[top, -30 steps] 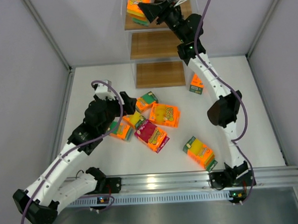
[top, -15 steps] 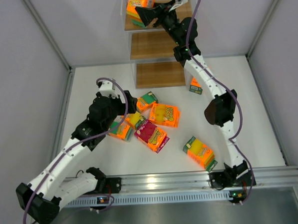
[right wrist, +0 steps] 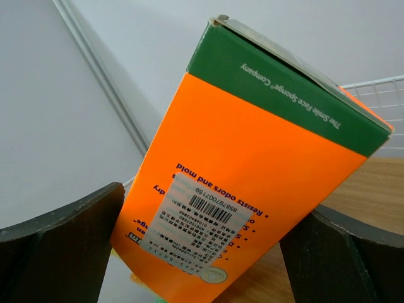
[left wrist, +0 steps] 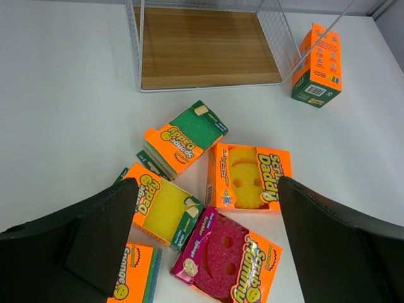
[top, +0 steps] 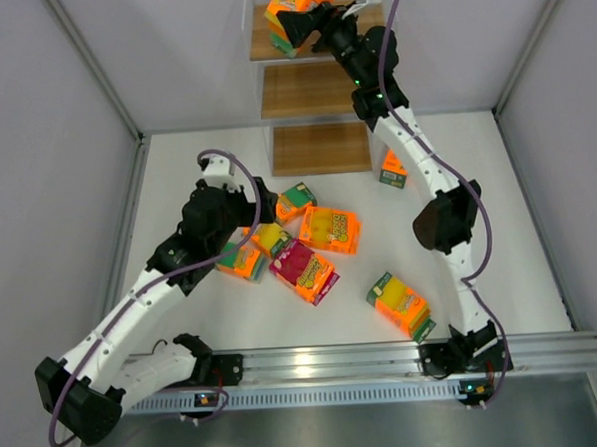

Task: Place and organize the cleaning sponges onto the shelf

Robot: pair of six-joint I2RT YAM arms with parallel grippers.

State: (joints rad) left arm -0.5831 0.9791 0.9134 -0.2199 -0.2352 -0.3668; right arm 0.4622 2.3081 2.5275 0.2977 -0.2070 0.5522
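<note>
Sponges (top: 270,237) lie flat in a loose heap below the wide-spread left pincer (left wrist: 207,189). One pack (left wrist: 136,278) is mostly hidden behind its left finger, a magenta pack (left wrist: 230,262) between the fingers is cut by the frame's edge, and a green pack (left wrist: 186,132) and a yellow pack (left wrist: 246,177) show whole just ahead. Farther right, an orange pack (right wrist: 252,158) with a green end leans tilted on the shelf (top: 311,88) top, between the fingers of the gaping right pincer (right wrist: 214,203); the left finger shows no gap to it, contact on the right is unclear.
</note>
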